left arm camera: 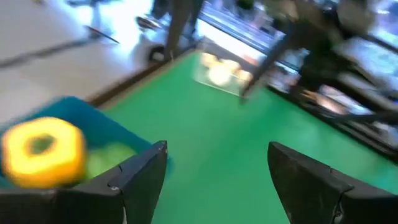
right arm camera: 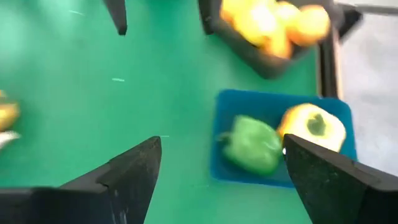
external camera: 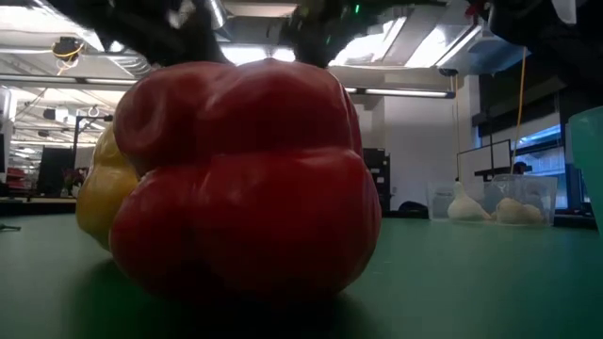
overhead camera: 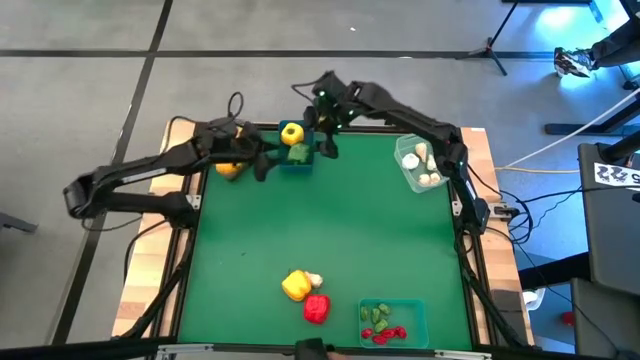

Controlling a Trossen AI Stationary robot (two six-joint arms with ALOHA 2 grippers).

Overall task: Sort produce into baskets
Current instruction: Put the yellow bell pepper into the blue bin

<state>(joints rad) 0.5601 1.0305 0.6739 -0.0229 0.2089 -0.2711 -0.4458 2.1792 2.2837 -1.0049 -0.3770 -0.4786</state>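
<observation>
Both grippers hang over the blue rectangular plastic bin [overhead camera: 296,156] at the upper middle of the high view. The left gripper [overhead camera: 262,165] sits just left of it, and its wrist view shows the jaws spread with nothing between them. The right gripper [overhead camera: 326,143] sits just to the bin's right, and its jaws are likewise wide and empty. A yellow toy bell pepper [overhead camera: 291,133] and a green toy bell pepper [overhead camera: 298,153] already lie side by side in that bin.

By my reading, your next job is the loose produce at the lower middle of the high view. There a second yellow toy pepper [overhead camera: 295,286] lies with a small white garlic-like piece [overhead camera: 315,281] touching its right side and a red toy bell pepper [overhead camera: 316,308] just below it. Lift clear of the bin wall before you travel. Send only one arm down, since the two are close together up here.

Take the red pepper from its open lower side, so you do not nudge the garlic piece. The dark grey bin of yellow-orange round fruits [right arm camera: 273,28], the clear bin of garlic pieces [overhead camera: 419,164] at the upper right and the teal-green bin [overhead camera: 392,323] at the lower right all border the route.
</observation>
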